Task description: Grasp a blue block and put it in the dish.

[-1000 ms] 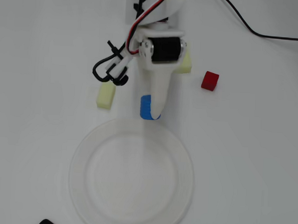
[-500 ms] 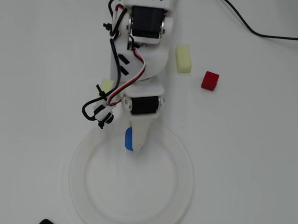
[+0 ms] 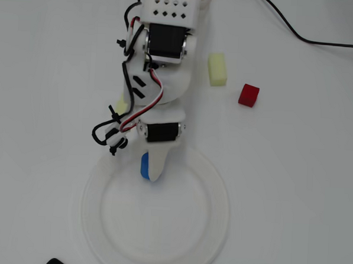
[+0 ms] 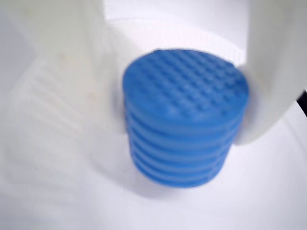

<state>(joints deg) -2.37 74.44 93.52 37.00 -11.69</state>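
I count one blue block (image 3: 144, 166), pinched in my gripper (image 3: 148, 169) at the middle of the overhead frame. There is one dish (image 3: 154, 211) in the lower centre. One red cube (image 3: 248, 95) sits at the upper right. Two pale yellow blocks: one (image 3: 217, 69) upper centre, one (image 3: 121, 106) half hidden behind my arm.

Surface (image 3: 303, 192): plain white and matte, filling the overhead view on every side of the jaws.
Light: bright and even, with only faint soft shadows.
Cable (image 3: 323, 40): thin and black, lying across the far right corner, well away from the jaws.
Near edge: two small dark shapes (image 3: 58, 262) poke in, below the jaws.
Walls, floor, windows: out of sight.
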